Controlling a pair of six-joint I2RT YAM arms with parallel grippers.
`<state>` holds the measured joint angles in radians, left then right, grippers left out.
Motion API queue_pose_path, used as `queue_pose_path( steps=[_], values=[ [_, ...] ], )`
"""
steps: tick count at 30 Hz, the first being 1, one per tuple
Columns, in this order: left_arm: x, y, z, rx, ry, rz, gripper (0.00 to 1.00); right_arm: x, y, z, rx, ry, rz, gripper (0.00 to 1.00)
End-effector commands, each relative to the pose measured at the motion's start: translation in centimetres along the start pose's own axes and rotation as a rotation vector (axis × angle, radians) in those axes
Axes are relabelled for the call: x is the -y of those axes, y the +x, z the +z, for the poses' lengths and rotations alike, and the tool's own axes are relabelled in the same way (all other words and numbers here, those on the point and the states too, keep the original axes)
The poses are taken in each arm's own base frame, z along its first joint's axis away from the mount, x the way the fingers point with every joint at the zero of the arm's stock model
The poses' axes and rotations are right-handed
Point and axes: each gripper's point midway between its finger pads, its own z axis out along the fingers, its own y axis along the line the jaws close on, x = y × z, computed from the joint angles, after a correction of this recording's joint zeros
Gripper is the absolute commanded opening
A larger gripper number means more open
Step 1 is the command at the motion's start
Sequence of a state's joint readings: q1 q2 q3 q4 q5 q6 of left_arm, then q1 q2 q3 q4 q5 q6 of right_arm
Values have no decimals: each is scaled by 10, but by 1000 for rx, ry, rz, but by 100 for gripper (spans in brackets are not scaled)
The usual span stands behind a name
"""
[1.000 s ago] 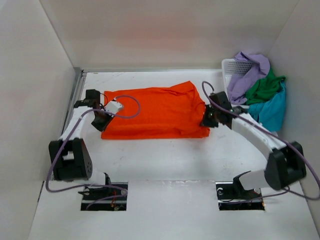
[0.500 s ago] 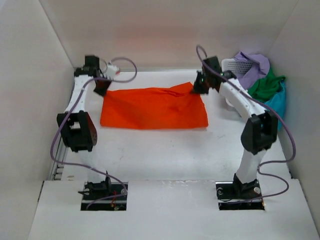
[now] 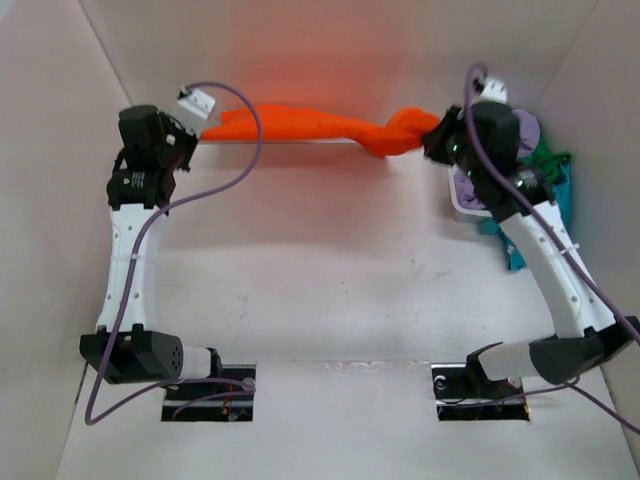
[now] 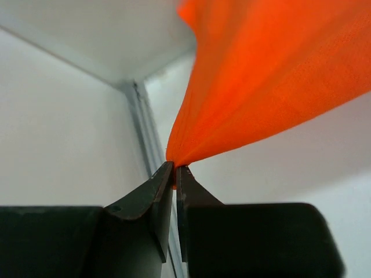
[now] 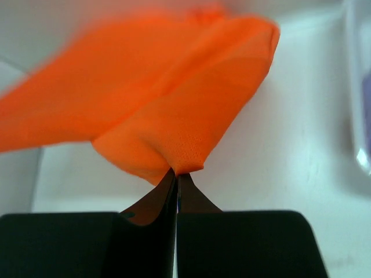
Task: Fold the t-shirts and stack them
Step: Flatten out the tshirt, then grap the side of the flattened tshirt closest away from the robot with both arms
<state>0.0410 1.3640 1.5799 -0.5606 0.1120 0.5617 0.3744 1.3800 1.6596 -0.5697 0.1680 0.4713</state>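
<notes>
1. Holding the orange shirt (image 3: 310, 125) up between both arms, we see it as a twisted, bunched band hanging above the far part of the tabletop (image 3: 330, 270). No part of it clearly rests on the surface.
2. The left claw (image 4: 174, 169) is closed on the left end of the shirt. Its jaws pinch one small gathered point of cloth, and the folds fan out from there, upward and to the right.
3. The right claw (image 5: 175, 174) is closed on the right end in the same way. A doubled-over lump of cloth sits just above its tips.
4. We judge the shirt to be light, thin and very limp. It keeps no shape by itself, so it sags and twists between the two holds. It cannot break, but a small pinch of fabric can slip out.
5. For a clean fold we think the better holds are two corners of one edge, so that the cloth spreads flat. As it hangs now, the rolled right end would probably lie down with a twist.
6. The purple shirt (image 3: 527, 125), the green shirt (image 3: 547, 160) and the teal shirt (image 3: 563, 197) are heaped at the far right behind the right arm. Neither claw touches them.
</notes>
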Motion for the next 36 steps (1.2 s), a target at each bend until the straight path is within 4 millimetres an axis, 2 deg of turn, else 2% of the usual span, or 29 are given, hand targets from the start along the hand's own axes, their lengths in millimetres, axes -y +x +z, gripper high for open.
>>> queue_pose_path(
  steps=[1, 2, 3, 4, 5, 7, 9, 11, 14, 17, 20, 22, 23, 25, 26, 29, 36],
  values=[
    [50, 117, 7, -292, 149, 78, 7, 27, 140, 8, -246, 96, 37, 0],
    [61, 137, 3, -340, 180, 95, 8, 28, 150, 7, -262, 97, 41, 0],
    [74, 160, -3, -392, 216, 111, 8, 30, 193, -2, -338, 96, 61, 0],
    [83, 176, -7, -426, 241, 119, 8, 31, 209, -6, -366, 98, 66, 0],
    [99, 200, -13, -482, 280, 127, 8, 33, 231, -12, -407, 104, 68, 0],
    [117, 231, -21, -553, 331, 146, 8, 41, 277, -27, -495, 127, 75, 0],
    [134, 259, -29, -613, 378, 153, 8, 43, 306, -38, -551, 132, 89, 0],
    [146, 277, -36, -651, 420, 166, 8, 40, 325, -45, -600, 112, 91, 0],
    [156, 297, -45, -694, 451, 172, 7, 41, 333, -45, -619, 110, 88, 0],
    [158, 300, -46, -691, 458, 186, 8, 43, 336, -42, -636, 102, 74, 0],
    [158, 283, -38, -618, 455, 226, 21, 47, 335, -41, -635, 109, 71, 0],
    [156, 265, -24, -538, 437, 281, 35, 52, 337, -44, -644, 113, 74, 0],
    [162, 255, -18, -489, 468, 330, 43, 54, 340, -47, -652, 114, 76, 0],
    [168, 254, -17, -472, 507, 367, 48, 56, 342, -49, -655, 117, 81, 0],
    [178, 259, -19, -474, 564, 425, 52, 58, 343, -50, -655, 118, 84, 0],
    [185, 276, -17, -499, 618, 513, 56, 59, 345, -52, -652, 125, 108, 0],
    [193, 304, -14, -595, 682, 535, 55, 60, 345, -53, -646, 125, 123, 0]
  ],
)
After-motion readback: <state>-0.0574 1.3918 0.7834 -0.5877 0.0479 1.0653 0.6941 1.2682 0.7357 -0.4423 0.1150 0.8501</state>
